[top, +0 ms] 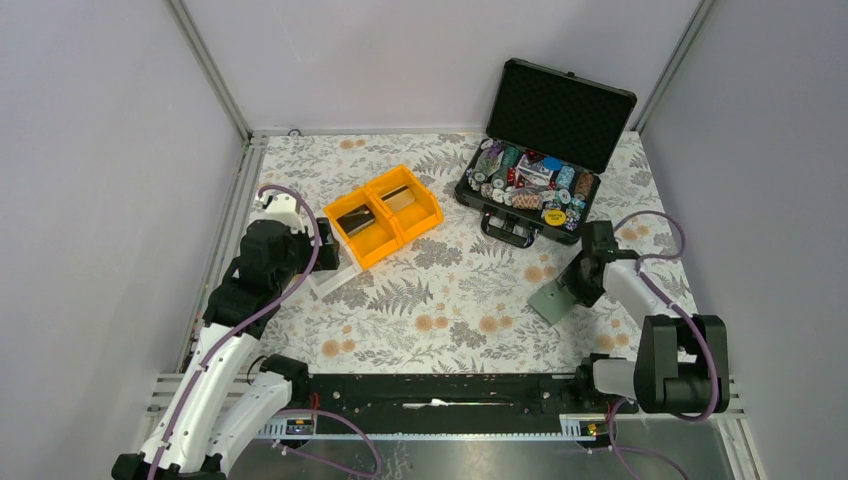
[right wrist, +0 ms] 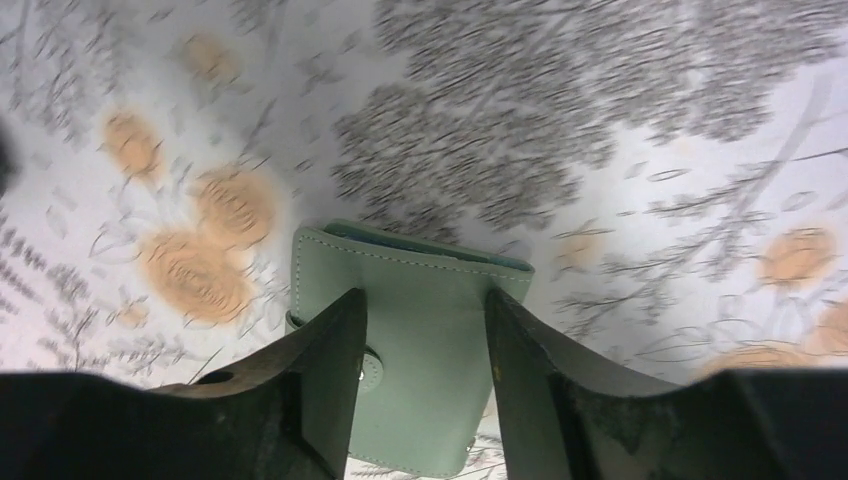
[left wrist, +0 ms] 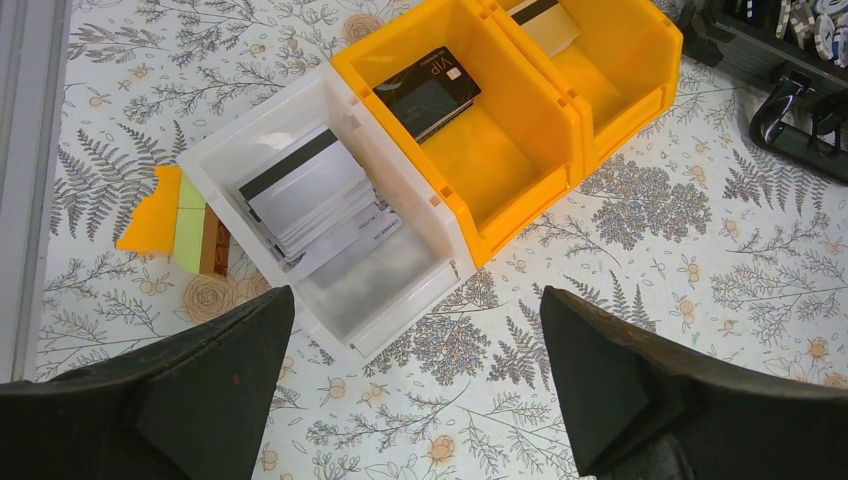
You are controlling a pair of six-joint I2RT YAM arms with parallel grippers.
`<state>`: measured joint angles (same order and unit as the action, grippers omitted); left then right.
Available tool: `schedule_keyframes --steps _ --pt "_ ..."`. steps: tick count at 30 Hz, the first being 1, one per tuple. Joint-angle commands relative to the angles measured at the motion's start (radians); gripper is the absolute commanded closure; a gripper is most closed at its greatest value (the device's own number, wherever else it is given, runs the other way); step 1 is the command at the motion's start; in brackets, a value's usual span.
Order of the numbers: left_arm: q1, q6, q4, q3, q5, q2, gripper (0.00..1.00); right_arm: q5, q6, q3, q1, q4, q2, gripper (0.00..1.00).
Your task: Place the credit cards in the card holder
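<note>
From above, a fern-and-flower tablecloth [top: 450,300] covers the table, shut in by pale grey walls and aluminium posts. Two yellow bins [top: 385,215] sit at ten o'clock and an open black case [top: 540,150] of poker chips at one o'clock. The card holder [top: 553,298] lies closed at four o'clock, under the right claw [top: 578,285].

In the left wrist view, the left claw [left wrist: 415,300] hangs wide open and holds nothing. At eleven o'clock from it, a white bin [left wrist: 255,115] holds a stack of credit cards [left wrist: 305,200]. A black card [left wrist: 430,92] rests in the yellow bin beyond.

In the right wrist view, the right claw's fingers stand apart, straddling the sage-green cover on the blurred cloth.
</note>
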<state>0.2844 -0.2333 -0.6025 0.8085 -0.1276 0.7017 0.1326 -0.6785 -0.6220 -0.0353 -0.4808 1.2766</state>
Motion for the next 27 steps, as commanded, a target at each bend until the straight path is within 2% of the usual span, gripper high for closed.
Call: schedule_keyframes --steps 1,8,11,15,19,22,27 --pt "0.004 0.017 0.046 0.003 -0.011 -0.002 0.01 -0.038 -0.080 -0.002 0.151 0.032 0.014 0.48" --pt "0.004 0.005 0.046 0.009 0.090 0.029 0.01 0.009 -0.154 -0.064 0.440 0.101 0.077 0.49" --pt "0.026 -0.063 0.052 0.012 0.170 0.034 0.01 0.039 -0.153 -0.150 0.580 0.114 0.132 0.49" --pt "0.124 -0.210 0.113 -0.023 0.212 0.040 0.01 0.029 -0.111 -0.270 0.696 0.106 0.196 0.46" --pt "0.240 -0.406 0.283 -0.128 0.246 0.075 0.01 0.019 -0.066 -0.281 0.703 0.103 0.151 0.37" --pt "0.341 -0.528 0.426 -0.187 0.240 0.147 0.01 0.018 -0.041 -0.226 0.679 0.088 0.079 0.27" --pt "0.454 -0.695 0.699 -0.246 0.282 0.320 0.06 -0.266 0.004 -0.036 0.476 0.191 -0.059 0.26"
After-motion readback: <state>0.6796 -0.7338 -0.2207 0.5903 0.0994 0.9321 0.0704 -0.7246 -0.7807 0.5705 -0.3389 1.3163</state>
